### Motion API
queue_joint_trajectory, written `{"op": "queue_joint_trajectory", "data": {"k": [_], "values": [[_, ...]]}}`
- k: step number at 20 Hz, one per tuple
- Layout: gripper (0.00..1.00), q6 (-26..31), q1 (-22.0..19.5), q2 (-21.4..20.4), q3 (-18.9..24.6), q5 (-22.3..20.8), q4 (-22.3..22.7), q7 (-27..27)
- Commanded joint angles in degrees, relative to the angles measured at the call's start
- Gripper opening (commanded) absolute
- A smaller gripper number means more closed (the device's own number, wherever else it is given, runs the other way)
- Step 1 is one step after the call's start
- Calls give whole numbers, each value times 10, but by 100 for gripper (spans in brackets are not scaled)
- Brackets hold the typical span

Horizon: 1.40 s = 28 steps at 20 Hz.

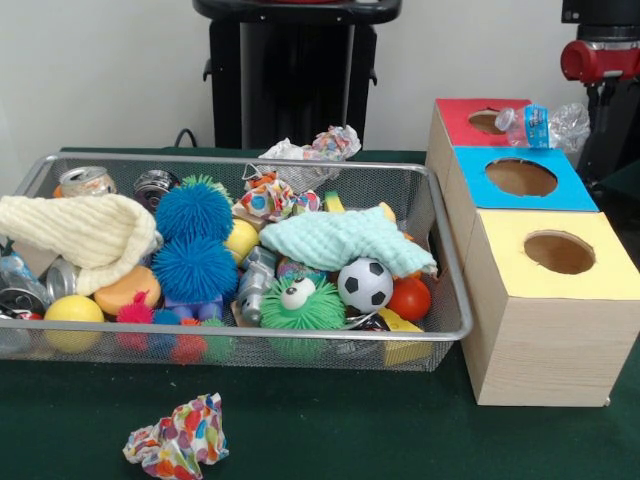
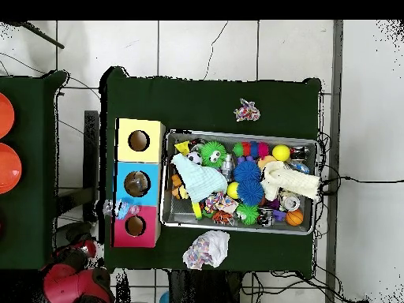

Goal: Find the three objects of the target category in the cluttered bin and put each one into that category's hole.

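Observation:
A clear plastic bottle (image 1: 541, 124) with a blue label is over the red-topped box (image 1: 460, 118), next to its hole; in the overhead view the bottle (image 2: 117, 209) sits at the outer edge of the boxes. Blue-topped (image 1: 570, 190) and yellow-topped (image 1: 610, 270) boxes, each with a round hole, stand in a row with it. The wire bin (image 1: 452, 300) holds balls, spiky toys, cloths, cans (image 1: 85, 181) and crushed bottles (image 1: 12, 272). My gripper (image 1: 598, 112) shows only as a dark shape under a red joint, right beside the bottle. Whether it holds the bottle is unclear.
A wad of patterned paper (image 1: 177, 441) lies on the green table in front of the bin. Another crumpled wad (image 1: 312, 150) lies behind the bin. A yellow cloth (image 1: 85, 232) and a mint cloth (image 1: 340, 240) cover part of the bin's contents.

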Motion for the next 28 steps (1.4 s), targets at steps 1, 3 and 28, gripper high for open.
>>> {"op": "queue_joint_trajectory", "data": {"k": [1, 3, 28], "values": [[0, 10, -33, -12, 50, -29, 8, 89], [0, 8, -35, -12, 51, -32, 9, 90], [0, -48, -128, -14, 90, -155, 52, 97]]}}
